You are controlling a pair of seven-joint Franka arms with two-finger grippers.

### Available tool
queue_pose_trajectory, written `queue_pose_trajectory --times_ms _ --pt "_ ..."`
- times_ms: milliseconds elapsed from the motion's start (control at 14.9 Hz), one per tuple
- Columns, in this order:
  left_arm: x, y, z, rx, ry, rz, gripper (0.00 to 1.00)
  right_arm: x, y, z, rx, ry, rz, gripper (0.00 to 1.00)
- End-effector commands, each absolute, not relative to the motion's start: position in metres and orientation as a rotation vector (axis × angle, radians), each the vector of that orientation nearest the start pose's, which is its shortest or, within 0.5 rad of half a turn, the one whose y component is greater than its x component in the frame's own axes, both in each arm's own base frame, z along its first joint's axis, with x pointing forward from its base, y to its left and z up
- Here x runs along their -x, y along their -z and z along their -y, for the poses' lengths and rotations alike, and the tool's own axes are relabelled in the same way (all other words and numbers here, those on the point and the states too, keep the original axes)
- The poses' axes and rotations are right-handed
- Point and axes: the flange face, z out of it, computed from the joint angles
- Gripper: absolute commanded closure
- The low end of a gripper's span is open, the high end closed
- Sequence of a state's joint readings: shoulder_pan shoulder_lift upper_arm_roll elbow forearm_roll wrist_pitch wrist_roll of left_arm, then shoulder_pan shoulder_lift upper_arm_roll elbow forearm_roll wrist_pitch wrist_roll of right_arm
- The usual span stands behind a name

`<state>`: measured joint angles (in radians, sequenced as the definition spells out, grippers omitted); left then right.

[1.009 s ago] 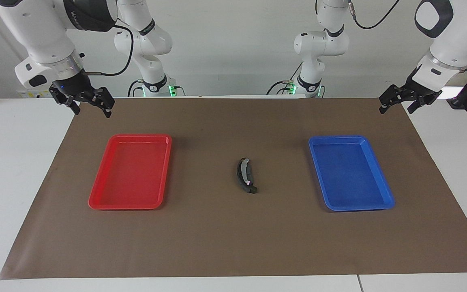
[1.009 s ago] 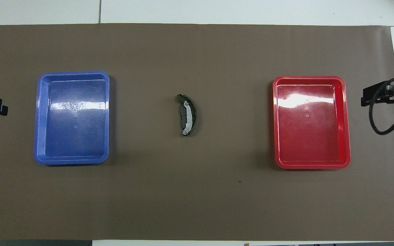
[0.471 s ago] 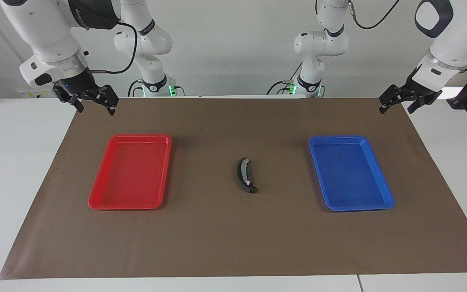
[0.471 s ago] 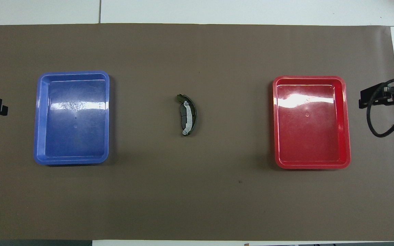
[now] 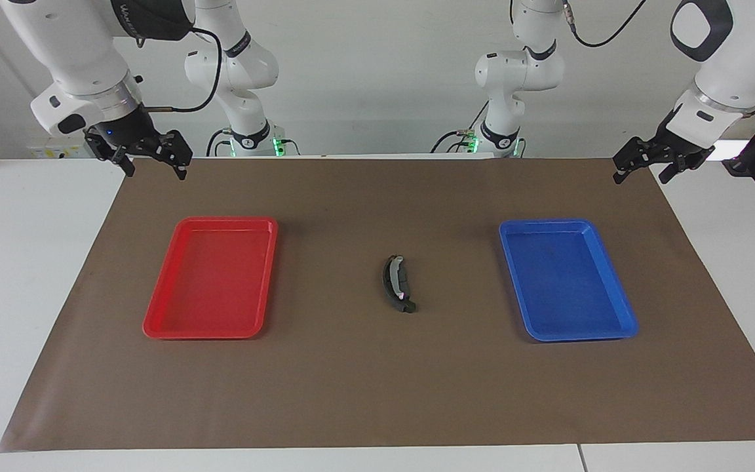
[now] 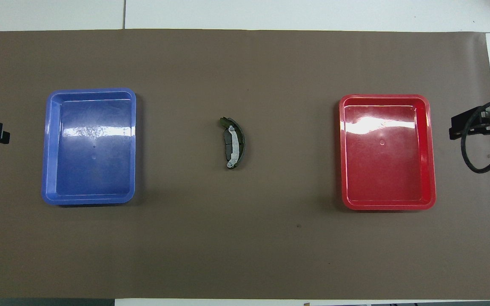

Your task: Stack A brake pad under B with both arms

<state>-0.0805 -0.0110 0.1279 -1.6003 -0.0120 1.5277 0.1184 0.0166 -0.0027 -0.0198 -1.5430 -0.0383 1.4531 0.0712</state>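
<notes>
B [image 5: 392, 283] lies stacked on A brake pad [image 5: 401, 279], well apart from both raised grippers; left gripper [image 5: 641, 169] and right gripper [image 5: 151, 159] spread, empty

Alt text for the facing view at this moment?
A long, curved black brake pad with a silvery mark lies stacked on a short dark grey pad mid-mat between the red plastic tray and blue plastic tray. The right end effector and left end effector hover open above the mat's corners.

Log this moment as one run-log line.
pads: B on A brake pad, mid-mat | trays: empty | left gripper: raised, empty | right gripper: raised, empty
</notes>
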Motion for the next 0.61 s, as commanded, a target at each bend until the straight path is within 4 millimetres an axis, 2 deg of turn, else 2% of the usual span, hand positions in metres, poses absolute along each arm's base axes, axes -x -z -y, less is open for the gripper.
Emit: queue_pose_trajectory --times_ms 0,538 --pt "-0.5396 -0.6139 -0.0280 3.142 -0.094 -0.114 0.01 -0.5491 -0.6298 0.0103 3.193 -0.116 -0.092 0.01" --pt "-0.5396 -0.6139 -0.0280 3.142 -0.094 -0.114 0.01 -0.5487 -0.6289 0.0091 3.191 -0.091 -0.097 0.01"
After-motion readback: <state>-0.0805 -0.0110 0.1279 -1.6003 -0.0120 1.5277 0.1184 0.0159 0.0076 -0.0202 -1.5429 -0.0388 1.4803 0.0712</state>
